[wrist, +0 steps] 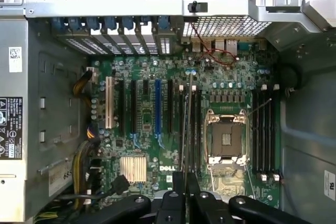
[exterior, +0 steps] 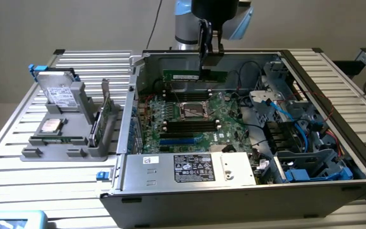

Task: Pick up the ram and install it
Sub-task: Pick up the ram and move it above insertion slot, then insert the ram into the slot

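The black pincer (exterior: 203,67) is clenched on the ram (exterior: 183,75), a long, flat green stick. It hangs level above the near black slots of the green motherboard (exterior: 170,119), inside the open grey metal case (exterior: 234,200) on the ribbed aluminium desk (exterior: 8,160).

The gripper (exterior: 203,68) hangs over the open computer case (exterior: 335,143), its fingers pinched on the ram (exterior: 183,75), held level above the motherboard (exterior: 177,119) (near the case's middle). At the exterior view's left, a grey fixture (exterior: 62,153) on the table (exterior: 11,162) holds a hard drive (exterior: 61,93) and a processor (exterior: 49,126).
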You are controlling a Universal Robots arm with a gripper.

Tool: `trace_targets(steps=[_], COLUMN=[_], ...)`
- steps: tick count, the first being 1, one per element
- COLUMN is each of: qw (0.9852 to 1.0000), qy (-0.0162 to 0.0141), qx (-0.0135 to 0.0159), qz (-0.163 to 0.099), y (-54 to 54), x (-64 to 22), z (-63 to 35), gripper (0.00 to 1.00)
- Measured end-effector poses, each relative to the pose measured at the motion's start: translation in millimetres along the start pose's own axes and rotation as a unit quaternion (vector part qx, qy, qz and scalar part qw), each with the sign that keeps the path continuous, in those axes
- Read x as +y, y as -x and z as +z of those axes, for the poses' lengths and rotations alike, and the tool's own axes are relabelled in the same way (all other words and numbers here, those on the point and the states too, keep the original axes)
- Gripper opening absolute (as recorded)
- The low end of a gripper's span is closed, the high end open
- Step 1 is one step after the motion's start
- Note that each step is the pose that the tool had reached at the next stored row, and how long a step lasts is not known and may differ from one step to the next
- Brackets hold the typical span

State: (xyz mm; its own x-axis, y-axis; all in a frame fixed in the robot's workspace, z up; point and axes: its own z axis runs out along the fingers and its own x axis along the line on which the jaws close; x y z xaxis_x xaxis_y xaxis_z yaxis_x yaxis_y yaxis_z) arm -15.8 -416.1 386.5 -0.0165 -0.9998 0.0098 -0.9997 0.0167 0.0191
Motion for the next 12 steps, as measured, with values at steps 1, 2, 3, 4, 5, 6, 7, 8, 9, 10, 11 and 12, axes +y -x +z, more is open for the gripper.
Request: trace_targets(steps=[1, 2, 3, 4, 5, 6, 7, 8, 9, 10, 11, 12], qw=[1.0000, 1.0000, 1.0000, 1.0000, 1.0000, 1.0000, 0.9999, 0.9999, 0.9999, 0.9998, 0.9998, 0.9997], qy=[0.0000, 0.0000, 0.0000, -0.0001, -0.0001, -0.0001, -0.0001, -0.0002, -0.0002, -0.0002, -0.0002, -0.0003], qx=[0.0001, 0.0002, 0.0002, 0.0003, 0.0004, 0.0004, 0.0005, 0.0004, 0.0005, 0.0005, 0.0006, 0.0007], qz=[-0.001, -0.002, -0.003, -0.005, -0.007, -0.009, -0.012, -0.014, -0.016, -0.019, -0.021, -0.024], y=[1.5, 2.9, 4.3, 5.8, 7.1, 8.4, 9.6, 10.8, 12.0, 13.2, 14.4, 15.6], x=[0.0, 0.0, 0.0, 0.0, 0.1, 0.1, 0.1, 0.0, 0.1, 0.1, 0.1, 0.1], z=[0.6, 1.2, 1.7, 2.4, 2.9, 3.6, 4.2, 5.0, 5.8, 6.6, 7.4, 8.2], gripper=[0.14, 0.14, 0.14, 0.14, 0.14, 0.14, 0.14, 0.14, 0.14, 0.14, 0.14, 0.14])
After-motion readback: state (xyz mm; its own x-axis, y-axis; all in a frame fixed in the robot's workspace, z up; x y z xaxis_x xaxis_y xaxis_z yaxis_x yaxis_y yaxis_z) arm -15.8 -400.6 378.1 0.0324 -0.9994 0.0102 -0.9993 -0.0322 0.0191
